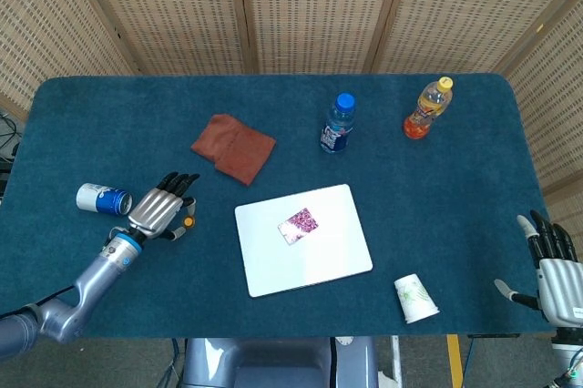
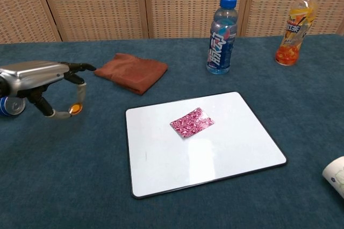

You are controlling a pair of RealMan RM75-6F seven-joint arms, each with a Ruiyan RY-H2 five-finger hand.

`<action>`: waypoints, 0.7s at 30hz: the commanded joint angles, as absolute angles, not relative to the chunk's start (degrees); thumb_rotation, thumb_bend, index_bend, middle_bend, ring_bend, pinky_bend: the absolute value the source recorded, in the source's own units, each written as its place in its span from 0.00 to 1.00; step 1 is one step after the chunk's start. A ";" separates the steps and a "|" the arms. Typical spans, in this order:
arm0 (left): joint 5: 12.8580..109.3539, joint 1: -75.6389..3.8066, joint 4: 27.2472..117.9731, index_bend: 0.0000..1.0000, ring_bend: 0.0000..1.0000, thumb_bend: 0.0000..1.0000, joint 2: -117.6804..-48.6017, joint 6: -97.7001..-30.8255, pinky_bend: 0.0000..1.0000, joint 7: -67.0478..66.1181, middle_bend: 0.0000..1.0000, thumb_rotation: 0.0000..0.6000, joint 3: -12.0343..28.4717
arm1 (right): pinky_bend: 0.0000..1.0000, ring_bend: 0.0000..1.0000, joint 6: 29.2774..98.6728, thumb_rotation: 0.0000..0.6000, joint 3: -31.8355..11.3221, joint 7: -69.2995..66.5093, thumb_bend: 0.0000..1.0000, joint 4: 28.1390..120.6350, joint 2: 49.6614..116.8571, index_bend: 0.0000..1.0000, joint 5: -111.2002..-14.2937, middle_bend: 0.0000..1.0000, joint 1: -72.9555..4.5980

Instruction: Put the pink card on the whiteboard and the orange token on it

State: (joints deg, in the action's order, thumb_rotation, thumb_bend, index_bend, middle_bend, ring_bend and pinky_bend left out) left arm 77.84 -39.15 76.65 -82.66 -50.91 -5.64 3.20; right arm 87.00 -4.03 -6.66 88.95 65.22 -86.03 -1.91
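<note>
Blue-carpeted table (image 1: 437, 197). On it: whiteboard (image 1: 319, 256) centre-front, brown cloth (image 1: 233, 148) behind-left of it, blue bottle (image 1: 338, 123) and orange bottle (image 1: 427, 108) upright at the back, can (image 1: 102, 199) on its side far left, paper cup (image 1: 416, 298) tipped over front-right.

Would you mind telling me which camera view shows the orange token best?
The chest view: the orange token appears side-on, pinched in the left hand, lifted off the table. The head view shows only a small orange dot at that hand's fingertips, with the grip hard to read.
</note>
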 commanded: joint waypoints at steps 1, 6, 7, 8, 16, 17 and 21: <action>75.15 -42.13 81.07 0.61 0.00 0.33 -82.00 -49.46 0.00 -10.32 0.00 1.00 6.51 | 0.00 0.00 87.00 1.00 -4.04 -6.65 0.05 88.96 65.22 0.03 -86.02 0.00 -1.91; 68.72 -46.60 85.81 0.61 0.00 0.34 -84.04 -47.27 0.00 -18.62 0.00 1.00 10.55 | 0.00 0.00 86.89 1.00 -4.05 -6.82 0.05 88.99 65.19 0.03 -85.95 0.00 -1.94; 67.11 -47.56 86.42 0.61 0.00 0.33 -84.81 -46.86 0.00 -20.44 0.00 1.00 11.14 | 0.00 0.00 86.86 1.00 -4.06 -6.87 0.05 88.97 65.18 0.03 -85.94 0.00 -1.96; 65.32 -48.54 86.74 0.61 0.00 0.33 -85.69 -46.51 0.00 -22.35 0.00 1.00 11.64 | 0.00 0.00 86.83 1.00 -4.07 -6.95 0.05 88.95 65.16 0.03 -85.93 0.00 -1.96; 51.54 -55.42 85.13 0.61 0.00 0.33 -94.37 -45.69 0.00 -32.28 0.00 1.00 13.89 | 0.00 0.00 86.91 1.00 -4.22 -6.65 0.05 88.54 65.40 0.03 -85.80 0.00 -2.02; 50.19 -56.17 84.46 0.61 0.00 0.33 -95.28 -45.66 0.00 -33.05 0.00 1.00 13.93 | 0.00 0.00 86.93 1.00 -4.24 -6.62 0.05 88.51 65.48 0.03 -85.74 0.00 -2.01; 46.30 -58.67 81.86 0.61 0.00 0.33 -98.56 -45.86 0.00 -35.37 0.00 1.00 13.79 | 0.00 0.00 86.76 1.00 -4.29 -6.89 0.05 88.50 65.47 0.03 -85.57 0.00 -2.05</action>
State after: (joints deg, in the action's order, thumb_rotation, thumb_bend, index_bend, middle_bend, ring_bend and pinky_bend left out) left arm 48.03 -57.18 83.28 -96.91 -45.92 -34.00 13.53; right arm 86.77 -4.29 -6.89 88.50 65.48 -85.57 -2.04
